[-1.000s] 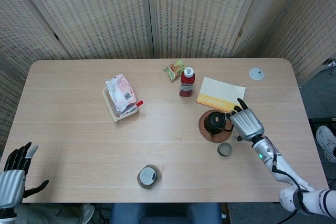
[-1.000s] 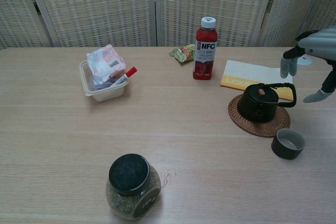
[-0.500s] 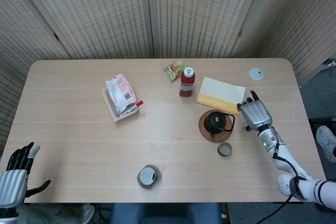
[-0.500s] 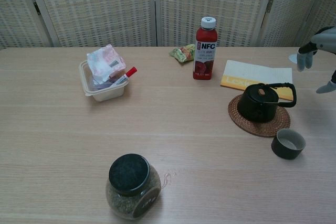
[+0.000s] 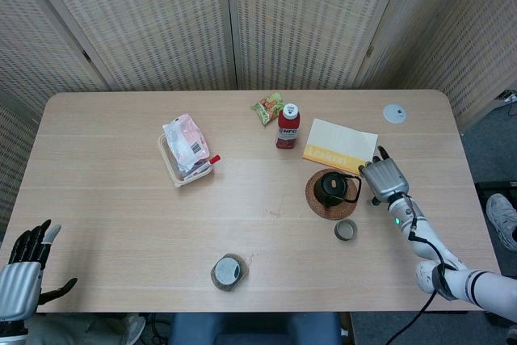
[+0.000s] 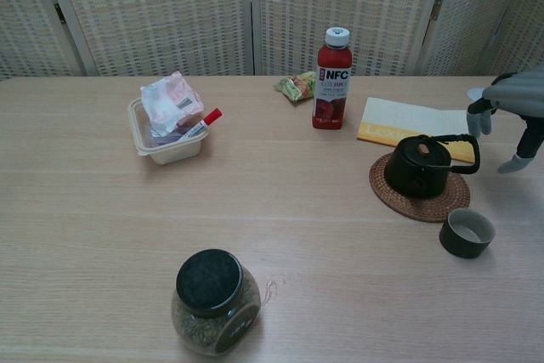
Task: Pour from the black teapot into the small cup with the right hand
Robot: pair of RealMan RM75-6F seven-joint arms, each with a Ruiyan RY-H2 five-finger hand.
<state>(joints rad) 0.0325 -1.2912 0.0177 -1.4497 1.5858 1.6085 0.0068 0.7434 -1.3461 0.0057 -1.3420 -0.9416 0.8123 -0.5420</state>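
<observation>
The black teapot (image 5: 331, 189) (image 6: 420, 167) stands upright on a round woven coaster (image 5: 320, 204) (image 6: 418, 201), its handle arched toward the right. The small dark cup (image 5: 346, 230) (image 6: 467, 232) sits on the table just in front and right of the coaster, empty side up. My right hand (image 5: 384, 177) (image 6: 512, 111) hovers close to the right of the teapot's handle, fingers apart, holding nothing. My left hand (image 5: 24, 268) hangs open at the table's front left corner, seen only in the head view.
A red NFC bottle (image 5: 287, 126) (image 6: 332, 79) and a yellow-edged booklet (image 5: 339, 145) (image 6: 411, 127) lie behind the teapot. A snack packet (image 5: 267, 107), a food container (image 5: 185, 151) (image 6: 168, 127), a dark-lidded jar (image 5: 228, 271) (image 6: 215, 301) and a small white disc (image 5: 394, 113) are spread about.
My right hand first drew back to the right, then came left and down again toward the teapot's handle. The teapot, the cup and my left hand have stayed put.
</observation>
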